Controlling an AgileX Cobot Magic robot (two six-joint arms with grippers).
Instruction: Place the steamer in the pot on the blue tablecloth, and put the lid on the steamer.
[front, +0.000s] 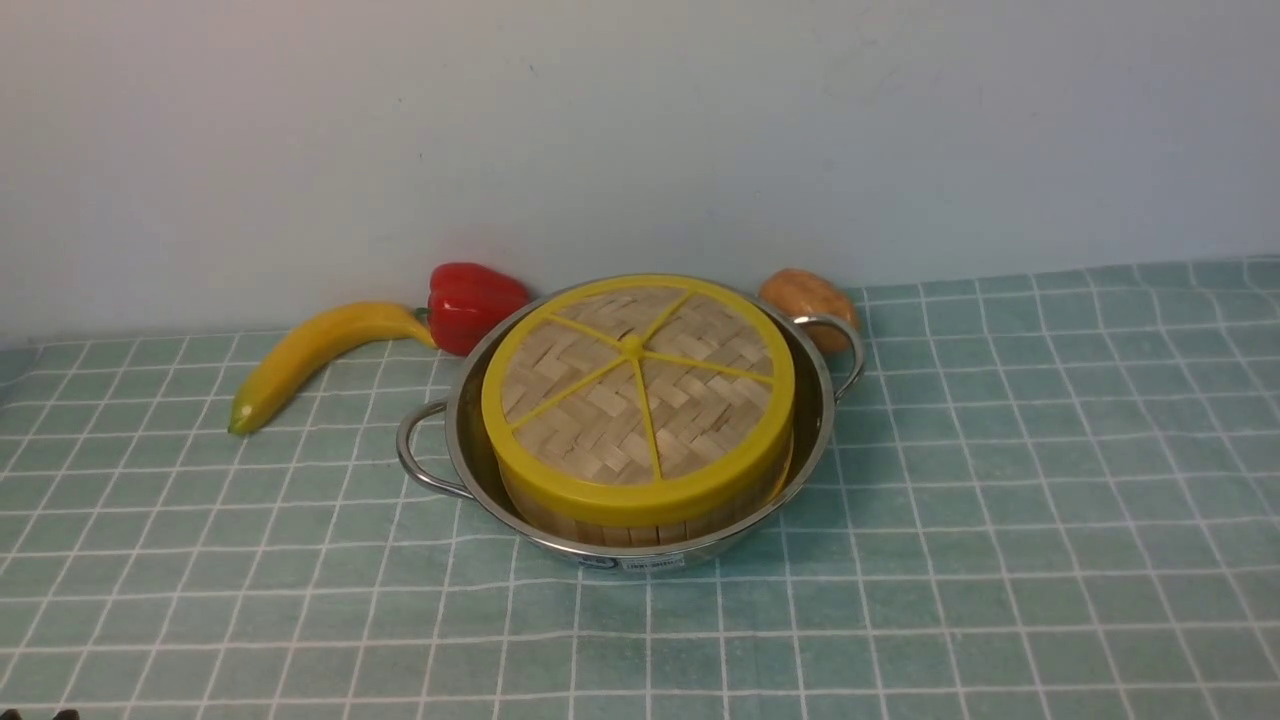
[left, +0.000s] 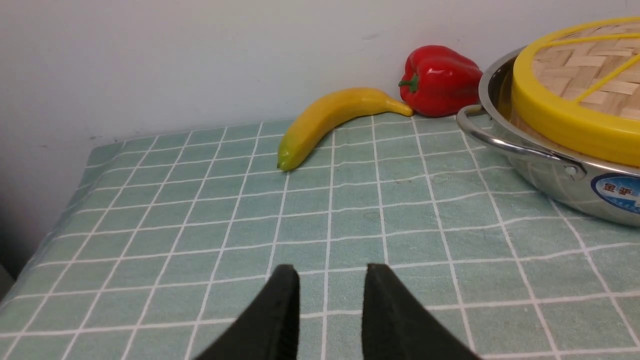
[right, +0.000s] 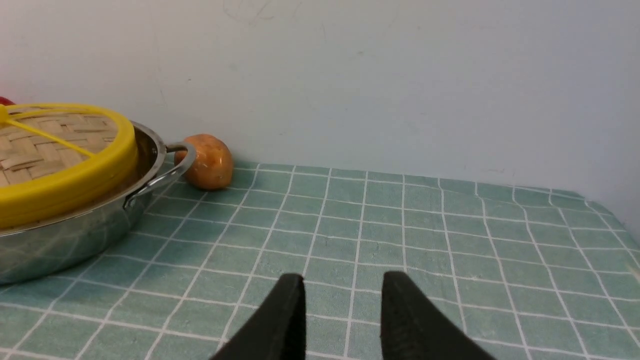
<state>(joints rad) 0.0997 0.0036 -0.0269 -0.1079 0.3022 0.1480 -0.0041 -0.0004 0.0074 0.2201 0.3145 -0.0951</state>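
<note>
The shiny steel pot (front: 455, 420) stands mid-table on the blue tablecloth (front: 1000, 500). Inside it sits the steamer (front: 620, 528), only its slat wall showing below the lid (front: 637, 395), a woven disc with yellow rim and spokes resting on top. Neither gripper shows in the front view. In the left wrist view my left gripper (left: 330, 272) hovers open over bare cloth, well apart from the pot (left: 545, 172) and the lid (left: 575, 115). My right gripper (right: 344, 280) is open too, nothing between its fingers, with the pot (right: 75, 235) and the lid (right: 65, 185) off to one side.
A yellow banana (front: 310, 355) and a red bell pepper (front: 472, 305) lie behind the pot on the left by the wall. A brown potato (front: 805, 300) sits behind the pot's right handle. The cloth's edge drops off at the far left (left: 60, 220).
</note>
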